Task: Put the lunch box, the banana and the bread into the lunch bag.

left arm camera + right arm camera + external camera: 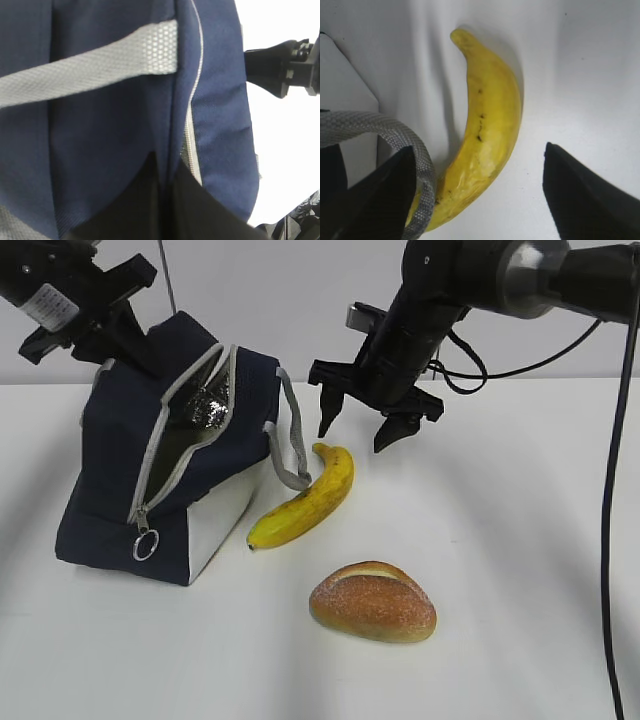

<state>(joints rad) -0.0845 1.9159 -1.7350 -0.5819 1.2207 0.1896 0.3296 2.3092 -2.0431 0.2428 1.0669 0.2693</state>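
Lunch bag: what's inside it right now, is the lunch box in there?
Through the open zipper of the lunch bag only crinkled silver lining shows. The fabric walls hide the lower interior, so no lunch box is visible.

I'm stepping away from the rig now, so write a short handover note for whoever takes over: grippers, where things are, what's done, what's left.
Left gripper: shut on the lunch bag's top edge, holding it open.
Right gripper: open and empty, above the banana's upper end, one finger near the bag's grey handle.
Banana: on the table beside the bag, not gripped.
Bread: on the table in front of the banana, untouched.
Lunch box: not visible in any view; whether it is in the bag cannot be told.
Done: bag unzipped, foil lining showing.
Left: pack the banana and the bread; check on the lunch box.
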